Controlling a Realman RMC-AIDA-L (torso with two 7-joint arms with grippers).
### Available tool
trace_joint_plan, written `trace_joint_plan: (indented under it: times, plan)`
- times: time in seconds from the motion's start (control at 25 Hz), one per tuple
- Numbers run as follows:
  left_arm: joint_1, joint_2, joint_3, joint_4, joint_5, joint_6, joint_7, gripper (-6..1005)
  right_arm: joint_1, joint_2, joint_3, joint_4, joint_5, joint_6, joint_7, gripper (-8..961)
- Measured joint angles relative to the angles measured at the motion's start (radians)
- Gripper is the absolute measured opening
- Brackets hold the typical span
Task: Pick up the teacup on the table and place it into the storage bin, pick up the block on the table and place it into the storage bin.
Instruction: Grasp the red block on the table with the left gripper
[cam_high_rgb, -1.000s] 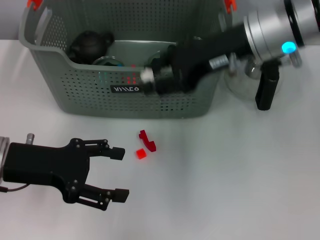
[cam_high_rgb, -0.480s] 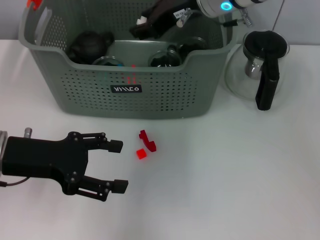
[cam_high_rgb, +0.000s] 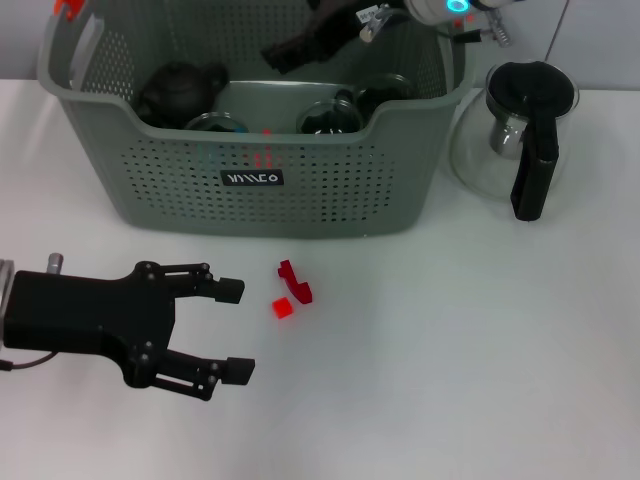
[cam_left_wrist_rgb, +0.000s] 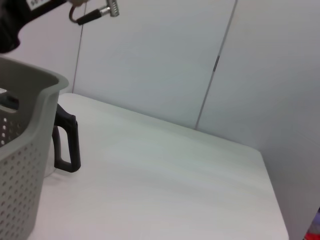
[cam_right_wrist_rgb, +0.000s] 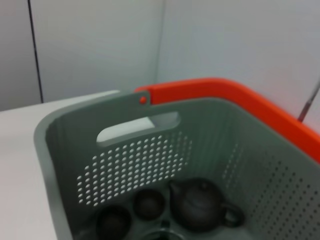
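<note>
The storage bin stands at the back of the table, grey-green and perforated, with a black label. Inside it lie a dark teapot and dark teacups; the right wrist view shows the teapot and a teacup from above. A small red block and a red curved piece lie on the table in front of the bin. My left gripper hovers open just left of the block. My right gripper hangs over the bin's back half.
A glass pitcher with a black handle stands right of the bin; the left wrist view shows its handle beside the bin corner. White table spreads to the front and right.
My right arm has swung from across the bin's front wall up to above the bin's back. The left gripper has drifted slightly left, still open.
</note>
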Motion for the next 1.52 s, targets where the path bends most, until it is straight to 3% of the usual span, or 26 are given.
trace_joint_plan:
  times: [0.16,0.4,0.68,0.92,1.24,1.52]
  plan:
    - [-0.001,0.001,0.004,0.004,0.000,-0.013,0.001,931,-0.070,0.001,-0.012,-0.112,0.079,-0.026,-0.032,827]
    - [-0.002,0.001,0.006,0.009,0.002,-0.020,0.001,931,-0.226,-0.005,-0.006,-0.324,0.231,-0.204,-0.107,937]
    - [-0.053,-0.004,0.056,0.059,0.077,-0.057,-0.082,931,-0.399,-0.007,0.020,-0.524,0.346,-0.400,-0.112,927]
    - [-0.144,0.001,0.199,0.101,0.202,-0.135,-0.284,931,-0.446,-0.005,0.118,-0.551,0.397,-0.538,-0.133,927]
    - [-0.230,-0.015,0.397,0.102,0.309,-0.318,-0.538,931,-0.472,-0.008,0.167,-0.546,0.446,-0.610,-0.208,927]
    - [-0.252,-0.025,0.496,0.103,0.346,-0.403,-0.663,931,-0.465,-0.044,0.205,-0.508,0.376,-0.741,-0.269,927]
